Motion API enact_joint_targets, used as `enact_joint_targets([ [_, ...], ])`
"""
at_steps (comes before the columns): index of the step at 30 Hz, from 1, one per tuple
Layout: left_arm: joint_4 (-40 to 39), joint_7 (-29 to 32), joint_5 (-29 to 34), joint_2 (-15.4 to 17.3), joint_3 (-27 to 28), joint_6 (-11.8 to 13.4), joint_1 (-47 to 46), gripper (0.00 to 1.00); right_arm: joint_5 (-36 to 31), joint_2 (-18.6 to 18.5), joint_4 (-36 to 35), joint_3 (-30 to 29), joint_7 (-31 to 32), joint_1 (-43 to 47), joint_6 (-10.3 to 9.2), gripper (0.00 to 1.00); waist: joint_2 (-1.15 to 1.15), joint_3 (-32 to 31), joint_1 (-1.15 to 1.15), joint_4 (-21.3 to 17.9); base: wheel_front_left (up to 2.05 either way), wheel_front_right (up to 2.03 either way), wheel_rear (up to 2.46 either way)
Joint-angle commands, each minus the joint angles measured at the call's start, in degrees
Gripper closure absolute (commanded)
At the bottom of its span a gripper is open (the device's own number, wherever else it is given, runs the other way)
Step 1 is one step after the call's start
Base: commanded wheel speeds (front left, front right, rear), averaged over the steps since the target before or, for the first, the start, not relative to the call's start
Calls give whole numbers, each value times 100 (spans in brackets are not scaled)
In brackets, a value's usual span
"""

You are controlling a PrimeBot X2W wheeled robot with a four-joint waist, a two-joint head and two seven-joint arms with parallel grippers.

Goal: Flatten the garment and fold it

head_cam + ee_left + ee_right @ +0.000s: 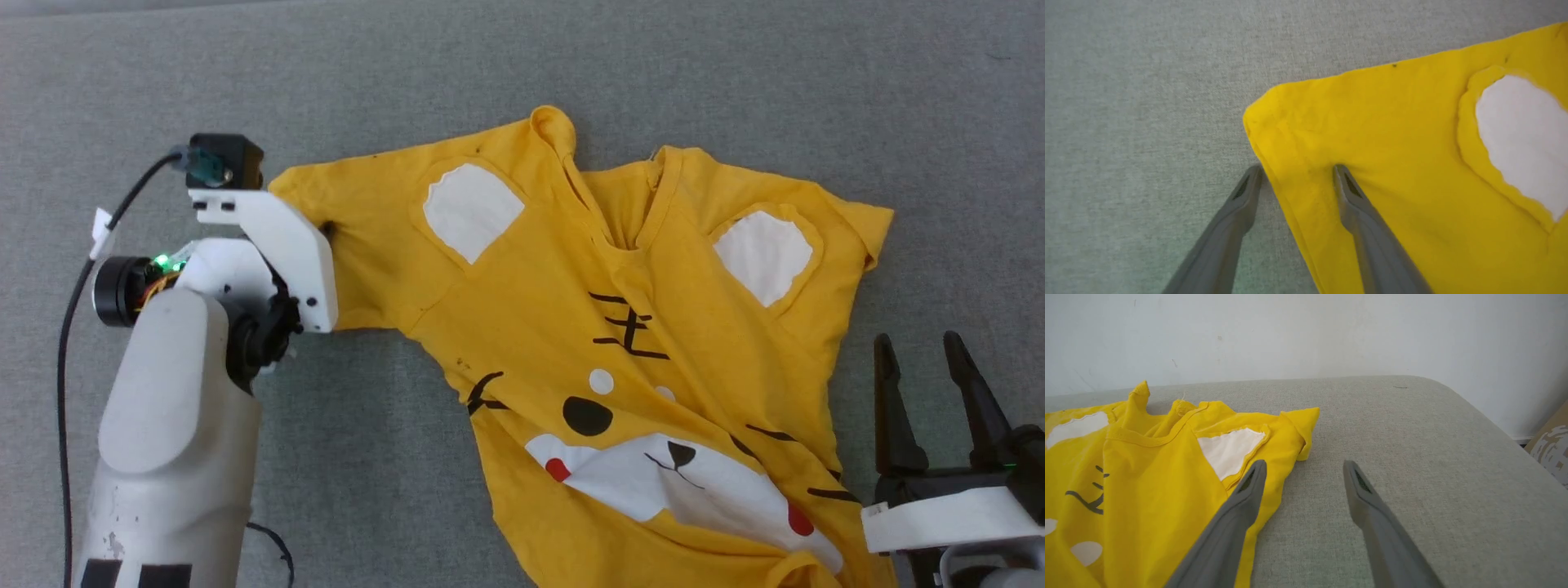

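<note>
I'm seeing the garment lying rumpled, print up, on the grey table, the left gripper standing open astride its sleeve hem, one finger pressing the cloth, the right gripper hanging open just beside the opposite edge.

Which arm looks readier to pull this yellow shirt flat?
Left, probably: the left end effector straddles a sleeve edge of the garment, open; the right end effector hangs open beside it.
</note>
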Motion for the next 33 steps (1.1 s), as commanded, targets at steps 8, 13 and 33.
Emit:
enact_joint_targets([
  [8, 267, 109, -384, -167, -35, -228, 245, 100, 28, 16, 157, 6, -26, -105, -4, 0, 0, -186, 1, 45, 0, 0, 0],
  [13, 14, -642, -591, -310, 142, -246, 346, 100, 10, 16, 239, 37, 6, -37, -4, 0, 0, -539, 1, 142, 0, 0, 0],
  [33, -2503, -1724, -1525, -321, 2107, 428, 3535, 100, 25, 16, 240, -61, 239, 487, -4, 0, 0, -1308, 1, 576, 0, 0, 0],
])
